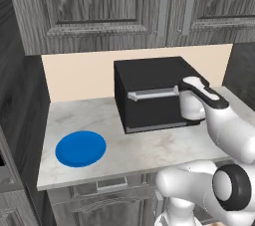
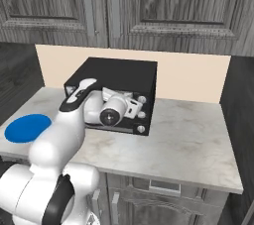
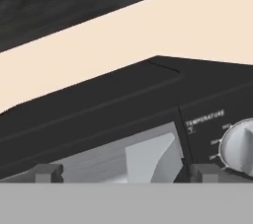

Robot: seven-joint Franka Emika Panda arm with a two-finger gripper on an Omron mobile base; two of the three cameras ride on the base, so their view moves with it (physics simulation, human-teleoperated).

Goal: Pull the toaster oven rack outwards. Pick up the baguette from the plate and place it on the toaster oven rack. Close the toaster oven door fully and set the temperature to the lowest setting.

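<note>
Black toaster oven point(image 1: 149, 98), one; one blue plate point(image 1: 80, 148); gripper point(image 3: 126, 173) spread wide, knobs point(image 2: 142, 115) half-hidden.

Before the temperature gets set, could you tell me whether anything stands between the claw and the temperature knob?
Nothing visible does. The open claw is close to the toaster oven front, its gap facing the silver door handle. The temperature knob sits bare, off to the side past one fingertip.
</note>
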